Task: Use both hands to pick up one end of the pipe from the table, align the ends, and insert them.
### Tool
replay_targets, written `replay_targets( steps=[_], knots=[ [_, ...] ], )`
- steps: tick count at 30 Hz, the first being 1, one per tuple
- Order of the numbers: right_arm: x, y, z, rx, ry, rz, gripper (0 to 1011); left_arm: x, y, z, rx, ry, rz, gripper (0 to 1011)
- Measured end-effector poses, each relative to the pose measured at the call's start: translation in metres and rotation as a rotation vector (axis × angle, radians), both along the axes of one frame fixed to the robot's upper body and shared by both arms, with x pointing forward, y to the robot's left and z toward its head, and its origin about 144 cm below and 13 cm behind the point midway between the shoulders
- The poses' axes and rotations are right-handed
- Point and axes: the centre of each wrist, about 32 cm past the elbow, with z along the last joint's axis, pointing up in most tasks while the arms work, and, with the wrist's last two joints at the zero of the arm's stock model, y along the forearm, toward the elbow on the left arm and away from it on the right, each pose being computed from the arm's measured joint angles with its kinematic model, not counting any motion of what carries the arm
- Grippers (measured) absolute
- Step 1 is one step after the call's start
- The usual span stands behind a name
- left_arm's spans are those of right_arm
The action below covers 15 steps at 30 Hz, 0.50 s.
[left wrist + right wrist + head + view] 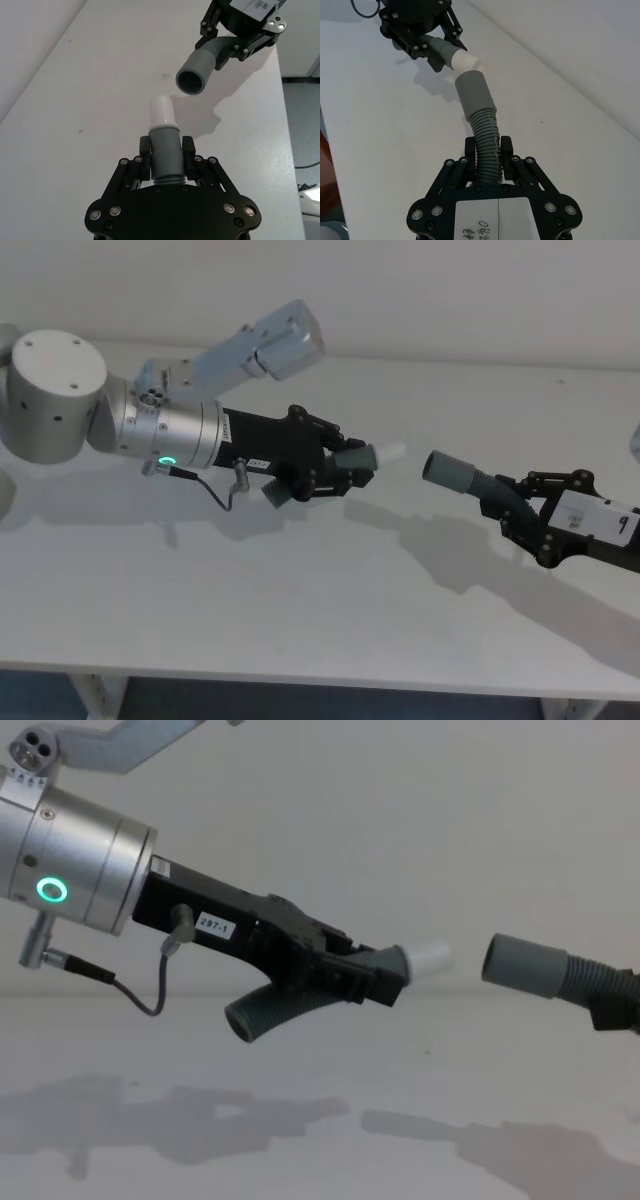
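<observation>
both pipe pieces are off the table [300, 620], held in the air, ends facing w/ a gap between.

left claw [166, 155] is clamped narrow on the straighter piece [165, 147], fingers either side of its grey cuff. white tip [392, 451] sticks out ahead toward the robot's right; the back end hangs below the claw in the chest view. long axis runs roughly left-right, slightly up toward the tip.

right claw [488, 162] is closed on the ribbed hose [485, 137], gripping the ribs well back from the smooth cuff [447, 471]. open mouth points left at the white tip, near it but not touching; hose bends between grip and cuff.

handling, prob: both look light. ribbed part looks soft & bendy, so the cuff may droop or wander when pushed; a hold closer to the cuff would be stiffer. white tip looks rigid & smooth, could slip. in the left wrist view the mouth looks off-line from the tip, so alignment prob isn't finished.
</observation>
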Motion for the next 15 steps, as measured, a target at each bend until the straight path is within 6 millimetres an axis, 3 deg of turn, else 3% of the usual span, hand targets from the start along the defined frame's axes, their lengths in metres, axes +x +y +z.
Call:
replay_targets(
  steps=[15],
  knots=[
    [-0.0003, 0.0001, -0.0009, -0.017, 0.000, -0.005, 286, 0.0018, -0.0051, 0.0009, -0.009, 0.007, -0.030, 368]
  ],
)
